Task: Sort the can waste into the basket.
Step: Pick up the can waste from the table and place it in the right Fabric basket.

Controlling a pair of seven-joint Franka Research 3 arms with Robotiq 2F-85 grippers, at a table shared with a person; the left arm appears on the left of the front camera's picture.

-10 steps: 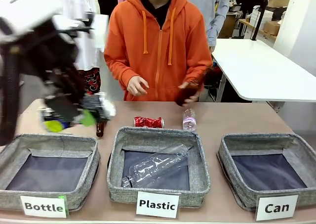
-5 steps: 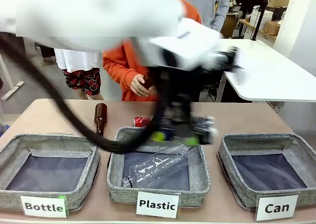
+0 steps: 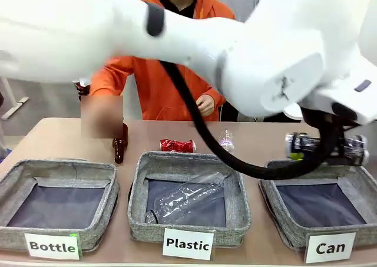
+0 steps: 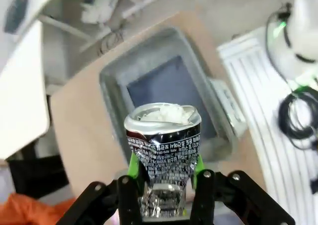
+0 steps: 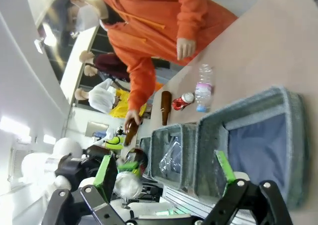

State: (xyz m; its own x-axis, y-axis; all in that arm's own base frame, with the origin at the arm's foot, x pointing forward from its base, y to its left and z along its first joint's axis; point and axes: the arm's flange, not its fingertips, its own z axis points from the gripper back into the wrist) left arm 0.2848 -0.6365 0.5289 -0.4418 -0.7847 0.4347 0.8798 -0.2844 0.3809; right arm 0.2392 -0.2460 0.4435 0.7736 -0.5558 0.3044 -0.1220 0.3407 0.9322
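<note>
My left arm reaches across the table, and its gripper (image 3: 327, 147) is shut on the black can (image 3: 305, 143), holding it just above the back rim of the grey "Can" basket (image 3: 274, 187). In the left wrist view the can (image 4: 162, 140), silver top dented, sits between the green pads (image 4: 133, 161) with the basket (image 4: 169, 86) below it. The crushed red can (image 3: 177, 145) lies on the table behind the "Plastic" basket (image 3: 138, 190). My right gripper (image 5: 164, 173) is open and holds nothing, off to the side of the baskets.
A clear bottle (image 3: 185, 199) lies in the "Plastic" basket. The "Bottle" basket (image 3: 109, 187) stands at the left. A small plastic bottle (image 3: 226, 141) and a brown bottle (image 3: 120, 144) lie behind the baskets. A person in an orange hoodie (image 3: 168, 90) stands at the far side.
My left arm has swung from the table's left side across to the right, carrying the black can over the "Can" basket. The person's hand has carried another brown bottle to the left.
</note>
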